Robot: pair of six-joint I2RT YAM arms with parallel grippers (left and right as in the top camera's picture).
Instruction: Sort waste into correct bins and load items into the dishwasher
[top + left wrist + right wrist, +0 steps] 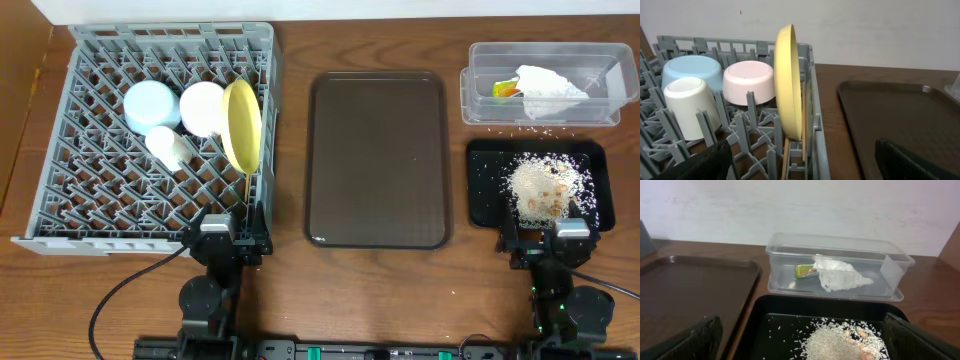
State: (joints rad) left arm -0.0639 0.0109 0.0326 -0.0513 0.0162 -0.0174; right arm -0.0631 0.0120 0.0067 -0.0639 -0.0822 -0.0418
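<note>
Operator: Step in hand?
Technician: Final check, seemingly. Wrapper [545,92] lies in clear tub [468,88], rice [545,185] in black tray [482,205]; blue bowl [150,105], pink bowl [203,108], cup [170,147], plate [242,125], chopsticks [803,120] occupy dish rack [60,238]. Left gripper [232,232], right gripper [547,236]: jaws spread, empty. Next: retract arms.

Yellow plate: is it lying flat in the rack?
No, the yellow plate stands on edge in the rack, beside the pink bowl.
</note>
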